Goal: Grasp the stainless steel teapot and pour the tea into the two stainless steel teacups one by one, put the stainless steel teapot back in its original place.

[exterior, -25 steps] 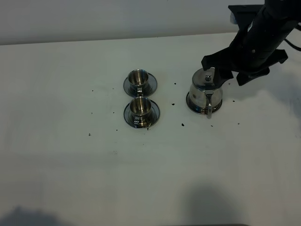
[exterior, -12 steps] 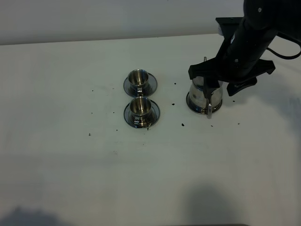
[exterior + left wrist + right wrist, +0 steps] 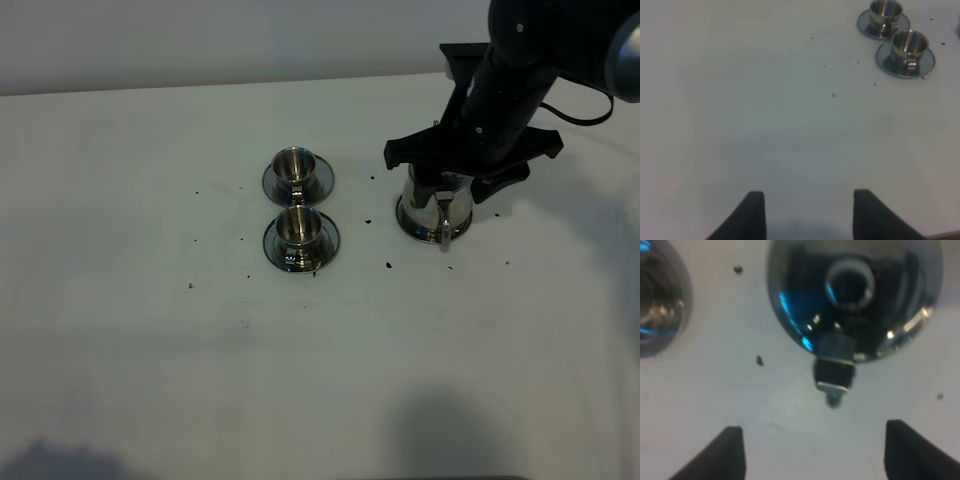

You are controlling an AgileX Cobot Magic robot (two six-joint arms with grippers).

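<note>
One teapot (image 3: 437,205) stands upright on its saucer (image 3: 404,222), right of centre on the worktop (image 3: 150,350). Its long axis is vertical and its loop handle (image 3: 444,228) points toward the near edge. Your right gripper (image 3: 821,452) hangs over it, jaws wide apart and clasping nothing. Two cups, the far cup (image 3: 293,163) and the near cup (image 3: 297,224), each on a saucer, stand in file to the teapot's left. Your left gripper (image 3: 807,215) is over the worktop well apart from them, jaws likewise apart.

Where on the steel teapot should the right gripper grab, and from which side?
Grip the loop handle, not the body. It sticks out of the stainless steel teapot on the side nearest the exterior camera and looks thin enough for the open right gripper. The bell-shaped body looks too wide and slick. I'd come down from above, jaws either side of the handle.
</note>
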